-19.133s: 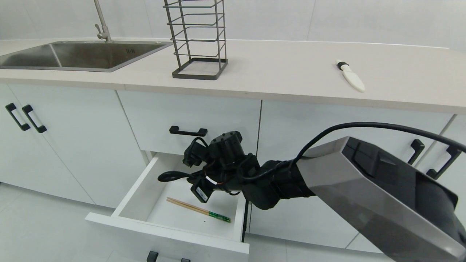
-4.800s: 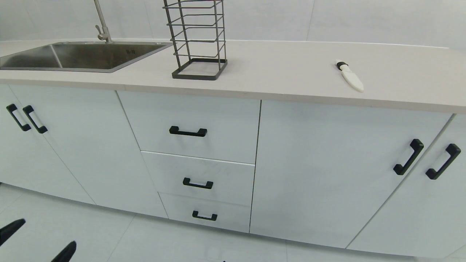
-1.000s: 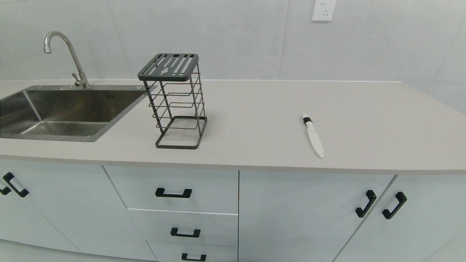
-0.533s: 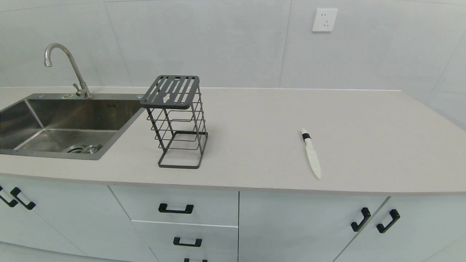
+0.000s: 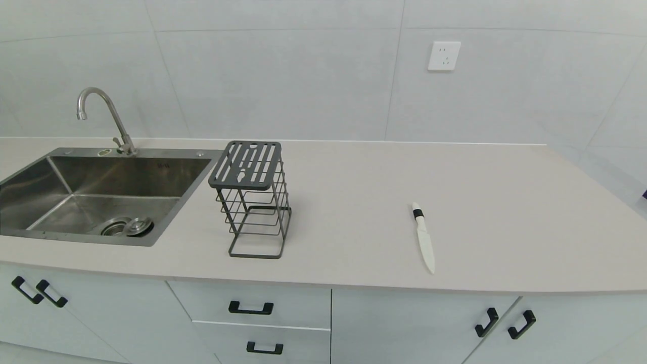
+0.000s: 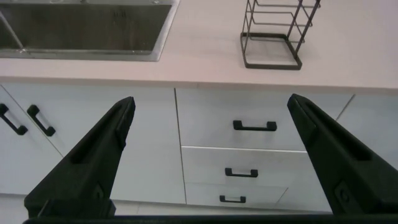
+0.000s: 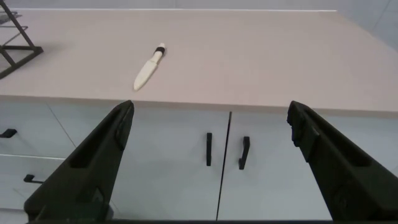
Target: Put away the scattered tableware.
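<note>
One white knife (image 5: 422, 236) lay near the front of the counter (image 5: 354, 192), well right of one wire rack (image 5: 252, 199) and one sink (image 5: 101, 187). The left gripper (image 6: 210, 101) and right gripper (image 7: 210, 107) faced the cabinet fronts (image 6: 143, 137), fingers spread wide.

Head looks down on counter (image 5: 354, 192); wrists face cabinets (image 7: 155, 155) (sharing rack (image 5: 247, 164), seemingly).

Small white knife with a black band near its far end (image 5: 422, 237) lies flat on the pale countertop (image 5: 354, 192), tip toward the front edge, well apart from the upright dark wire rack with a slotted top (image 5: 252, 202).
</note>
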`<state>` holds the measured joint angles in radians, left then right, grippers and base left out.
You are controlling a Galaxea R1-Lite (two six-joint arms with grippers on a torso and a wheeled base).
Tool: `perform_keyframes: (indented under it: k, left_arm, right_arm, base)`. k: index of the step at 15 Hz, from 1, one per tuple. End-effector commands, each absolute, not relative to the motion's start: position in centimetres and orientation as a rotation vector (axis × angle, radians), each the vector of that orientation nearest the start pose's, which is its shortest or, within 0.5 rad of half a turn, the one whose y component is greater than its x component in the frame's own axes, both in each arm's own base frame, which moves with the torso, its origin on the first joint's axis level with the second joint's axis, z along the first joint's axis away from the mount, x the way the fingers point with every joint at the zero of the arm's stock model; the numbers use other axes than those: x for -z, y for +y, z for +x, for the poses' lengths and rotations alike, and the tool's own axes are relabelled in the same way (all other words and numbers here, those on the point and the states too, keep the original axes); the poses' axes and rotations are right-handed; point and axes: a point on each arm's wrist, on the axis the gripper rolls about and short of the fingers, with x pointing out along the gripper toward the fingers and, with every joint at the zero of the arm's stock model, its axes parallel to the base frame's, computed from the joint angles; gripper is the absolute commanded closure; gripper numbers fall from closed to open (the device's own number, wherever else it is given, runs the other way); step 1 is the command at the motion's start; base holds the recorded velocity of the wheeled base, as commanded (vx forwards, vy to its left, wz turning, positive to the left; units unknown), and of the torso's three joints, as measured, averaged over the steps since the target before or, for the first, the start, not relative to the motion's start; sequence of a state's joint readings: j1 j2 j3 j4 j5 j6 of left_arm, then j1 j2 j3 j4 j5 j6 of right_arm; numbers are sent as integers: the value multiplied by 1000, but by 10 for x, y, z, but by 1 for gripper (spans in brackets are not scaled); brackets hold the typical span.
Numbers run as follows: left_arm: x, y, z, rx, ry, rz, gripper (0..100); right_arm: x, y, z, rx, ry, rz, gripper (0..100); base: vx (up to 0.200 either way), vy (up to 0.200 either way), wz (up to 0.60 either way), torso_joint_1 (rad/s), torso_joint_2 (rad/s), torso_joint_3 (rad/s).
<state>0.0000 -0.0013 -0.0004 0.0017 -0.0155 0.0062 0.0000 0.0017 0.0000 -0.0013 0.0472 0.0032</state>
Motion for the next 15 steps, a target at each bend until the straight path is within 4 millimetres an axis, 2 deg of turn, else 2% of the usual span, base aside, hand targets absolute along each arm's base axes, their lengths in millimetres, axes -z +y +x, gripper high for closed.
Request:
perform_keyframes:
  k: [1, 4, 5, 8, 15]
  left_arm:
    - [-75, 0, -23, 17, 3, 8, 0]
    - [-75, 0, -23, 15, 1, 8, 0]
    - [-75, 0, -23, 15, 1, 6, 0]
    - [-75, 0, -23, 15, 3, 8, 0]
    - [-75, 0, -23, 15, 1, 8, 0]
  right_arm:
    - [-76, 1, -23, -48, 2, 3, 0]
    - [-76, 1, -23, -48, 2, 3, 0]
    - [-76, 1, -23, -48, 2, 3, 0]
    - [-76, 1, -23, -48, 2, 3, 0]
    - [-76, 1, -23, -48, 2, 3, 0]
  base:
    - [0, 0, 0, 305, -603, -295]
    - [0, 0, 0, 238, -461, -217]
    - [0, 0, 0, 41, -85, -51]
    - [200, 0, 0, 12, -28, -12]
    - [0, 0, 0, 0, 0, 0]
